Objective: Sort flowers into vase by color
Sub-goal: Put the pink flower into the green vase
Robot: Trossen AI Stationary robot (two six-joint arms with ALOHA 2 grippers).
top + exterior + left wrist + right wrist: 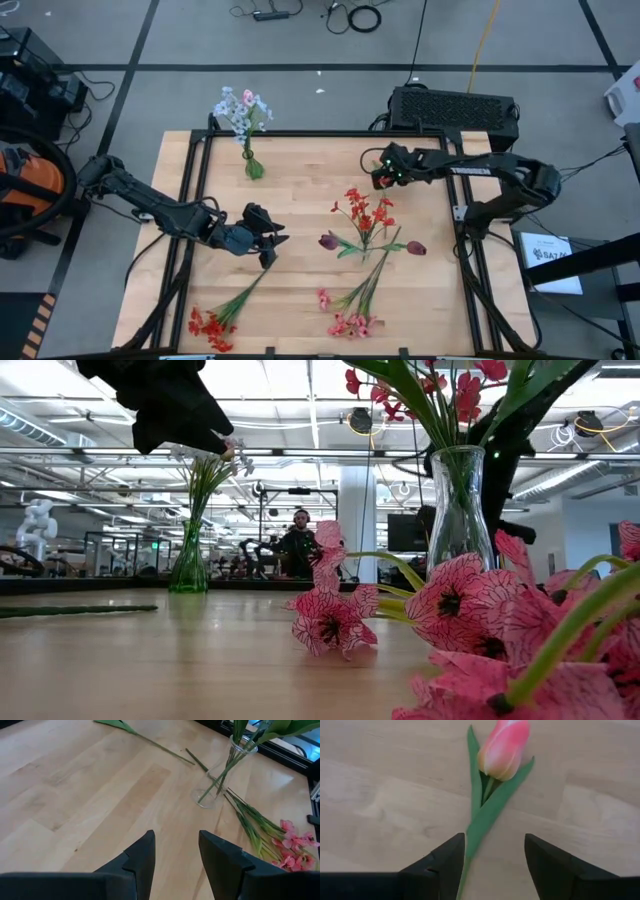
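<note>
Right end effector (492, 857) has its fingers spread apart over a pink tulip (504, 747) lying flat on the table (380, 785), stem running between them, nothing gripped. Left end effector (176, 855) hangs empty, fingers apart too. Red blooms (366, 212) sit in the middle vase (220, 777), pale blue ones (241, 108) in the far one, with pink sprays (345, 320) and a red spray (210, 325) loose on the wood.

On the pale wooden counter (300, 200), a green glass vase of pale blue-white blooms (254, 168) is seen at the far left corner. A clear glass vase of red flowers (458, 510) stands mid-counter, with two dark maroon tulips (330, 241) in it leaning out to either side. Nearer, a pink spray (350, 322) lies right of a red spray (210, 325). A pink tulip (504, 749) lies under the right hand (383, 172), far right. The left hand (268, 243) is placed left of centre.
</note>
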